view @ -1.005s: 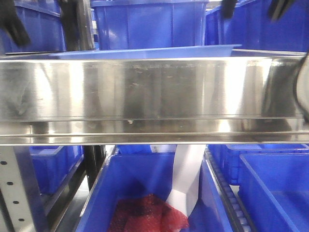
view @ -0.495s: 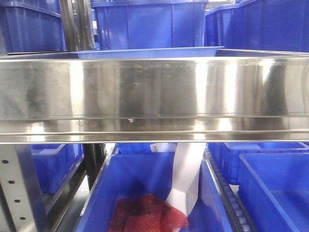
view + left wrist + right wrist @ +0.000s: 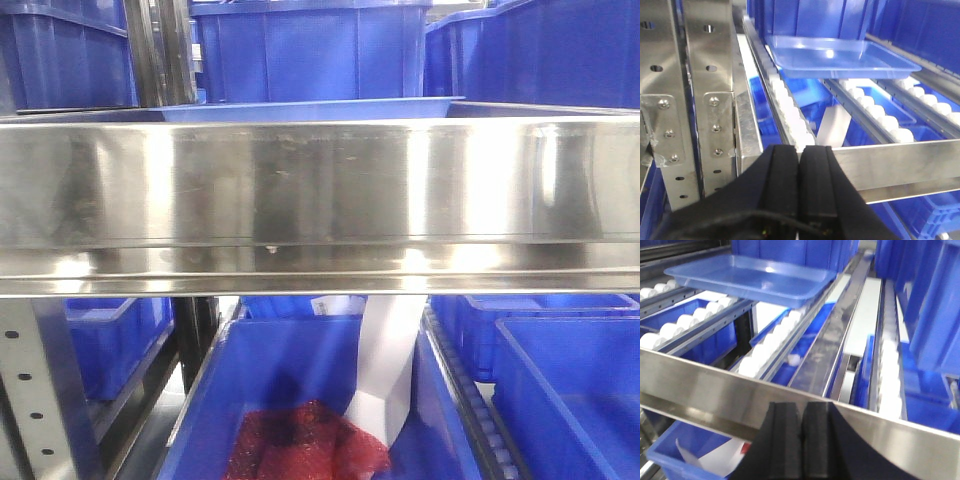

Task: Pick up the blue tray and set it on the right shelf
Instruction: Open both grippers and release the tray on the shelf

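Observation:
The blue tray (image 3: pixel 837 57) (image 3: pixel 752 277) lies flat on the white roller tracks of the right shelf, well behind its shiny steel front rail (image 3: pixel 320 200) (image 3: pixel 900 165) (image 3: pixel 715 395). From the front view only the tray's rim (image 3: pixel 310 108) shows above the rail. My left gripper (image 3: pixel 799 152) is shut with nothing in it, pulled back on the near side of the rail, at its left end. My right gripper (image 3: pixel 801 410) is also shut and empty, just in front of the rail. Both are far from the tray.
Deep dark-blue bins (image 3: pixel 300 45) stand behind the tray on the shelf. Perforated grey uprights (image 3: pixel 690 100) rise at the left. Below the rail, a blue bin (image 3: pixel 300 400) holds red mesh and a white sheet; more bins (image 3: pixel 560 390) sit to the right.
A second ago both arms' dark shapes showed above the rail near the tray; they have withdrawn out of the front view. The tray has slid a little farther back and now lies still.

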